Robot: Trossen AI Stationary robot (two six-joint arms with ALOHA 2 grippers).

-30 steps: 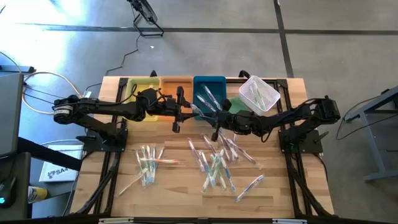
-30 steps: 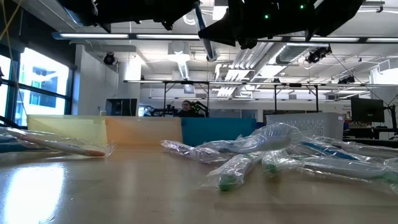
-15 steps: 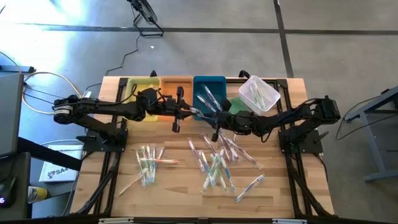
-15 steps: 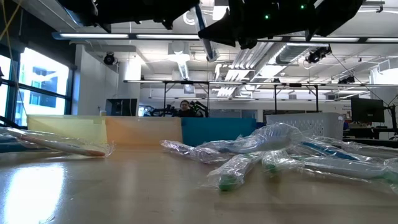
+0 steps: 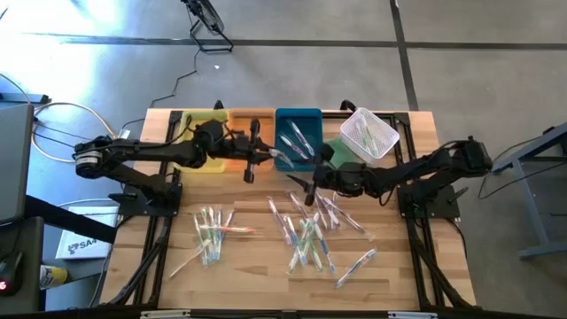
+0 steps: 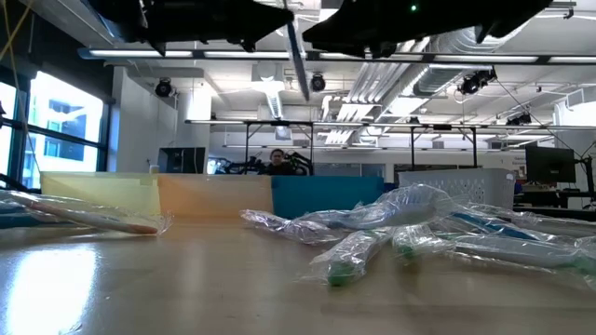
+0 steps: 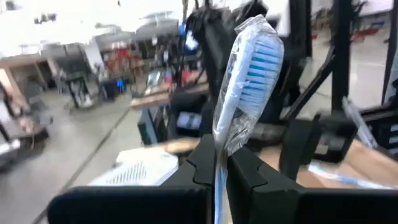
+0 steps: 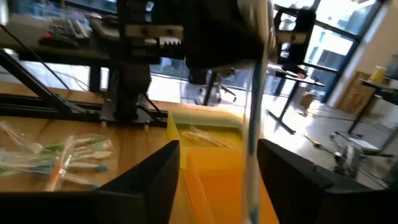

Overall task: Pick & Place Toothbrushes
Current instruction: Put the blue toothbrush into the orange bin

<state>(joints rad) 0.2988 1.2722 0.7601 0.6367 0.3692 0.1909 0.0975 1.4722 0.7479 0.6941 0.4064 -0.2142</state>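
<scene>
Slippage worries me: my left gripper (image 7: 221, 171) pinches the clear-wrapped blue-bristled toothbrush (image 7: 247, 81) low, probably only film, right gripper (image 8: 217, 165) spread wide.

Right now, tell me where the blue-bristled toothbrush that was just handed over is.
The blue-bristled toothbrush is clamped in the left gripper, held above the table's far middle, at the front left corner of the blue tray; the open right gripper is beside it.

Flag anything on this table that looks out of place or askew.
Wrapped toothbrushes lie strewn in loose, crisscrossed heaps across the table rather than sorted into the trays. Only the yellow and blue trays and the white mesh basket visibly hold some. Nothing looks damaged or spilled.
</scene>
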